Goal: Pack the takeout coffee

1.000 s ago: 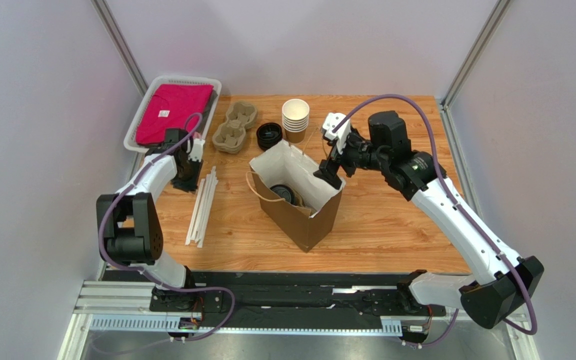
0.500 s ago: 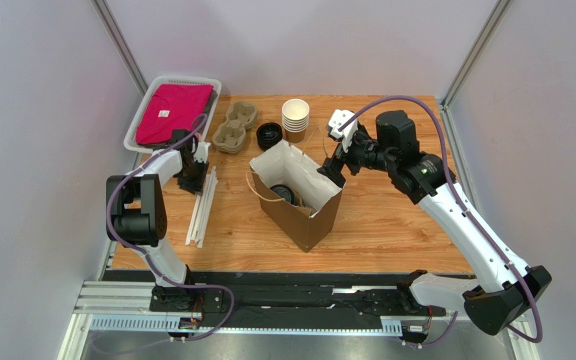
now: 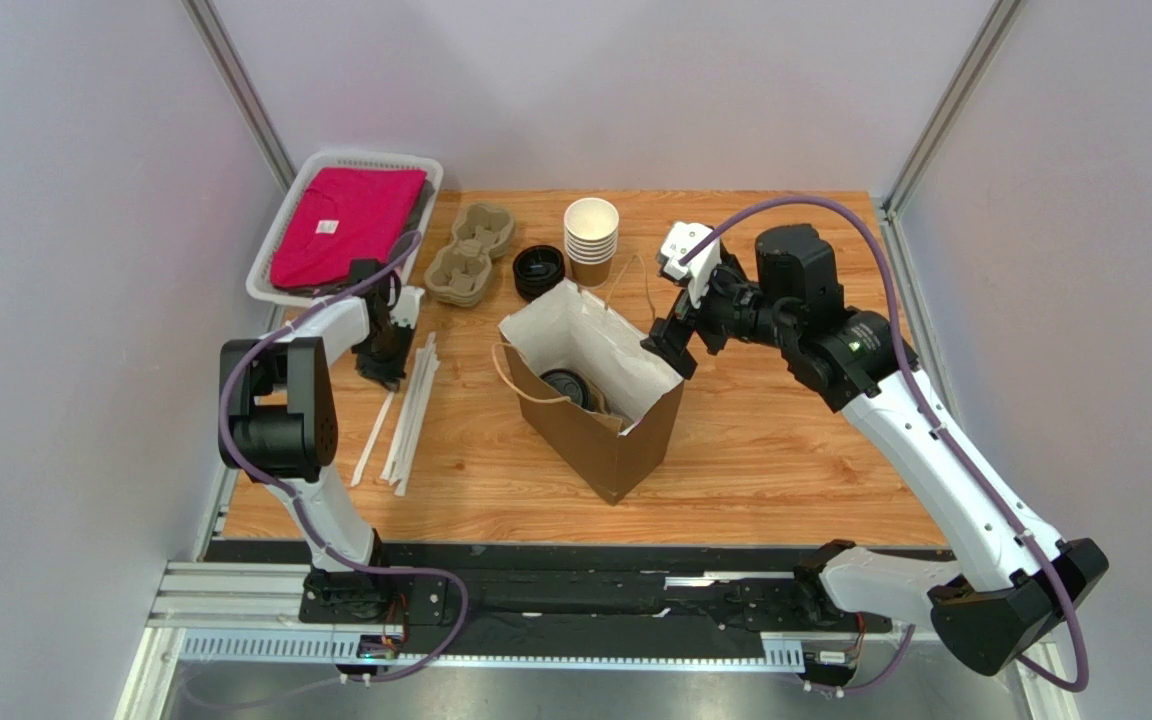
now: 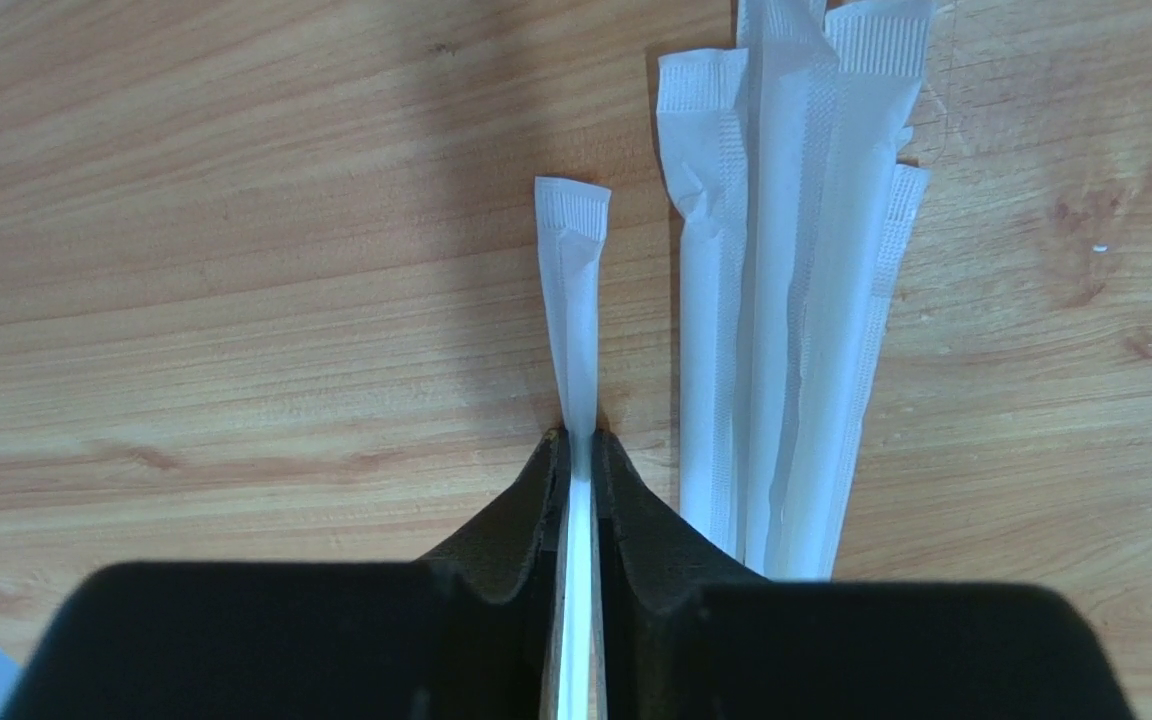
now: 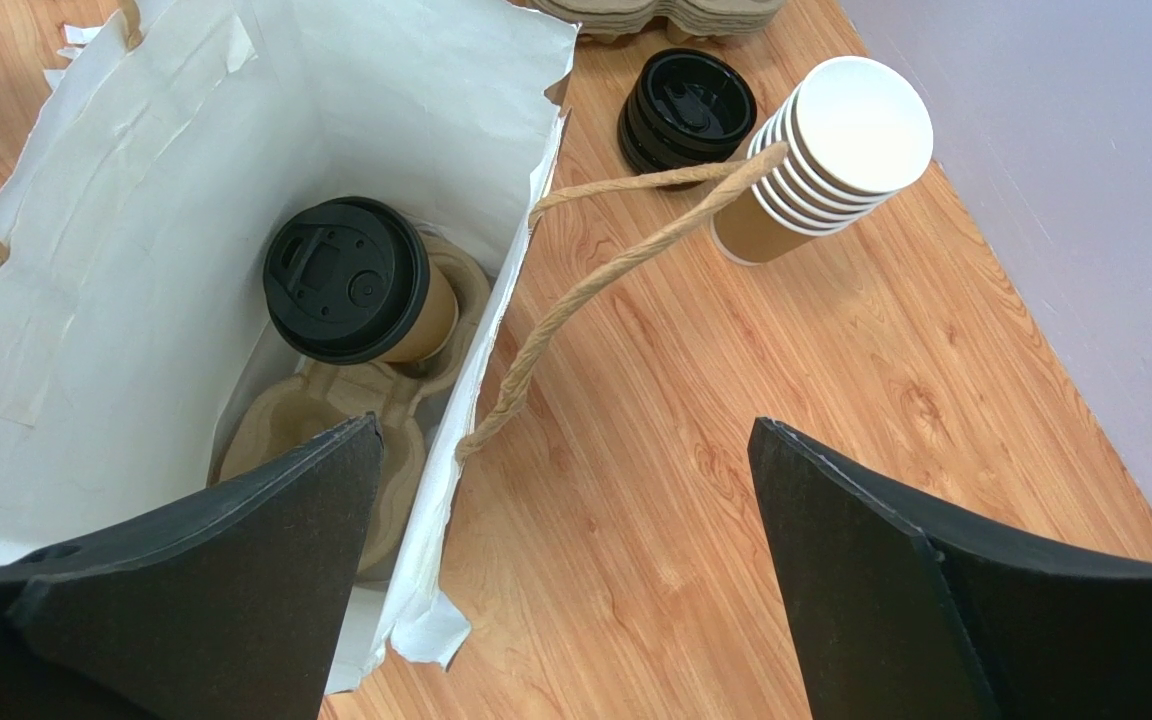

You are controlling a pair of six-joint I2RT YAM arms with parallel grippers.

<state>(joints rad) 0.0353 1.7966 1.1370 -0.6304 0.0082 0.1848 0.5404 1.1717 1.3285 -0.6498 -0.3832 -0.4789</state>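
The takeout coffee (image 5: 349,285), a brown paper cup with a black lid, stands in a pulp tray inside the open paper bag (image 3: 605,420); from above only its lid (image 3: 567,387) shows. My right gripper (image 3: 669,336) is open and empty at the bag's far right rim. In the right wrist view its jaws (image 5: 567,426) straddle the bag's wall and rope handle. My left gripper (image 3: 381,357) is shut on one paper-wrapped straw (image 4: 573,300) low over the table, and the left wrist view (image 4: 579,447) shows the jaws pinching it.
The other wrapped straws (image 3: 412,398) lie beside the held one (image 4: 793,300). A stack of lidless cups (image 3: 591,237), loose black lids (image 3: 539,270) and pulp cup trays (image 3: 470,252) sit behind the bag. A white basket (image 3: 279,240) with pink cloth is at the far left.
My left gripper has shifted slightly and one straw has slid left, apart from the pile. My right gripper has shifted a little up and to the right at the bag's rim.
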